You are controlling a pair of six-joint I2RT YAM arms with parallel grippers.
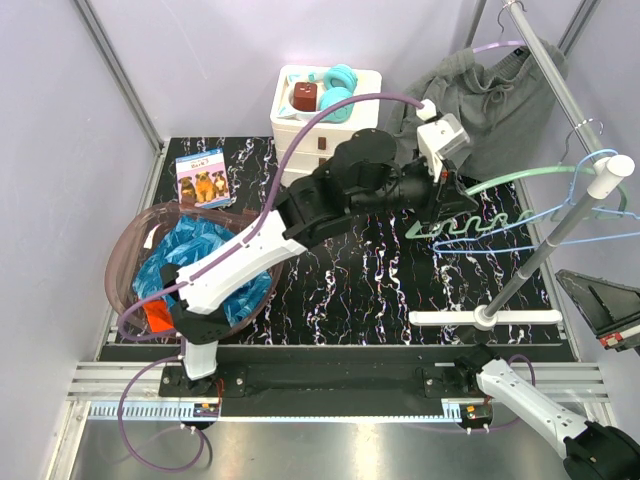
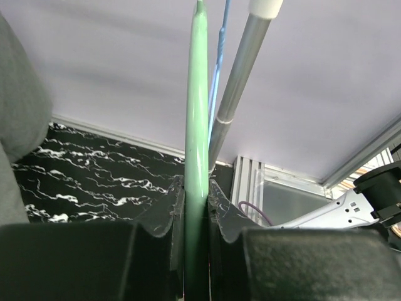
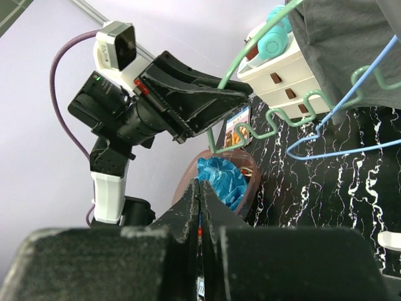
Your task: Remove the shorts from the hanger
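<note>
white drawer unit (image 1: 300, 135) with teal headphones (image 1: 340, 85) at the back, dog-picture booklet (image 1: 203, 178) near a pink basin (image 1: 118, 262)

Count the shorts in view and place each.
3. Grey shorts hang on the rail, back right; blue patterned shorts and orange shorts lie in the pink tub. Others may hide beneath.

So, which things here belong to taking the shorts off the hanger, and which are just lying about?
Job: grey shorts; green hanger in left gripper; blue shorts and orange shorts in the bowl.
Lying about: white drawers; headphones; dog card.
</note>
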